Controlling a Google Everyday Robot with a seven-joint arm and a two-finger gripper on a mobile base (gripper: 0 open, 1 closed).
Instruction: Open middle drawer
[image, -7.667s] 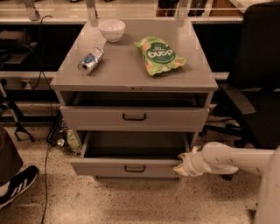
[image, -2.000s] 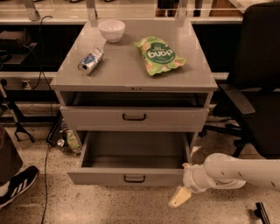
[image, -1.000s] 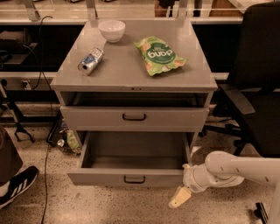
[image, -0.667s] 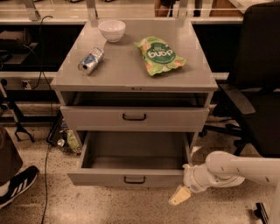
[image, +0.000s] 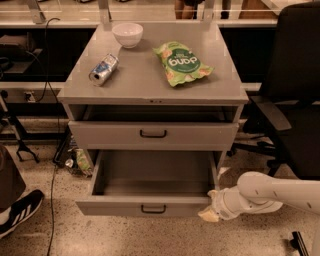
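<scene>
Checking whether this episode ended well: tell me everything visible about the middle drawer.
The middle drawer is wide and grey, perhaps painted metal, with a plain flat front and a small dark bar handle at centre. It stands pulled well out below the upper drawer, level, its visible inside empty. The pincer sits at its front right corner, seemingly touching it.

Warm light, prob. overhead; tool btm right, pale glare.
</scene>
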